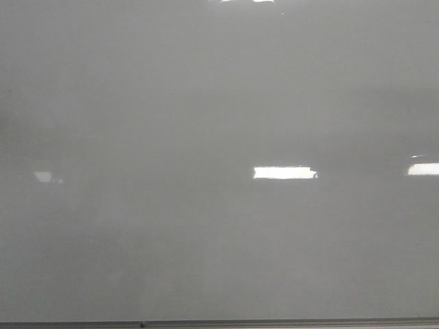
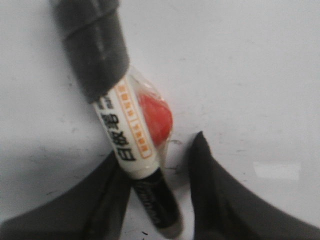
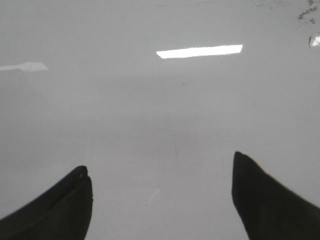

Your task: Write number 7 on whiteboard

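The whiteboard (image 1: 206,103) is blank; no number 7 yet. The right tool (image 3: 161,192) gapes empty. The left tool (image 2: 160,190) is closed on a capped marker (image 2: 125,125), toward eleven o'clock: it may slip.

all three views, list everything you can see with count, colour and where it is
whiteboard: 1, glossy pale grey, fills the front view; thin metal strip along its bottom edge; no writing on it
reflections: several, bright white, on the board
marker: 1, white barrel with black print, dark cap and black end, between the left fingers
red piece: 1, beside the marker barrel
left pincer: 1, black, closed on the marker
right pincer: 1, black, open, empty
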Motion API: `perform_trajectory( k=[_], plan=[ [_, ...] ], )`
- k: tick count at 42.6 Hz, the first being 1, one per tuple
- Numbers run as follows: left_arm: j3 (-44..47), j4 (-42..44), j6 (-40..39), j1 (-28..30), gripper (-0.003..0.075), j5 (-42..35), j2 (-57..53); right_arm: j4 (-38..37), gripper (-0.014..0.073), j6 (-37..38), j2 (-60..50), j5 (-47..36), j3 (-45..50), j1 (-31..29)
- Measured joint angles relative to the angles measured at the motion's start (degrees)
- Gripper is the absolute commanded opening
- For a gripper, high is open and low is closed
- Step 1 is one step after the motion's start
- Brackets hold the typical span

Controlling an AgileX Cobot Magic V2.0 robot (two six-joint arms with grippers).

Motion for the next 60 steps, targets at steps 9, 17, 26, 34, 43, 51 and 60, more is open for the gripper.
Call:
perform_trajectory(
  k=[9, 17, 26, 34, 43, 51, 60],
  plan=[
    [-0.1, 0.0, 0.0, 0.1, -0.0020, 3.0, -1.4, 0.0, 0.0594, 0.0, 0.0, 0.0, 0.0, 0.0],
    [-1.0, -0.2, 0.0, -1.1, -0.0020, 16.2, -9.3, 0.0, 0.0594, 0.0, 0.0, 0.3, -0.1, 0.0],
    [-6.8, -0.8, 4.6, -9.1, -0.0020, 41.7, -17.0, 0.0, 0.0594, -0.8, 4.4, 6.8, -5.1, 1.0],
    [-10.2, -4.9, 19.9, -21.8, -0.0020, 53.4, -20.4, 2.9, 0.0594, -7.8, 14.9, 11.4, -12.5, 7.8],
    [-10.4, -6.4, 34.0, -38.0, -0.0020, 54.6, -25.4, 12.0, 0.0594, -24.6, 26.5, 19.1, -21.8, 21.5],
    [-10.4, -6.4, 38.9, -47.6, -0.0020, 54.7, -27.4, 19.7, 0.0594, -38.4, 33.0, 23.0, -28.4, 34.8],
    [-10.4, -6.4, 41.8, -53.9, -0.0020, 52.5, -27.4, 21.8, 0.0594, -42.1, 42.4, 23.4, -38.4, 46.9]
  ],
)
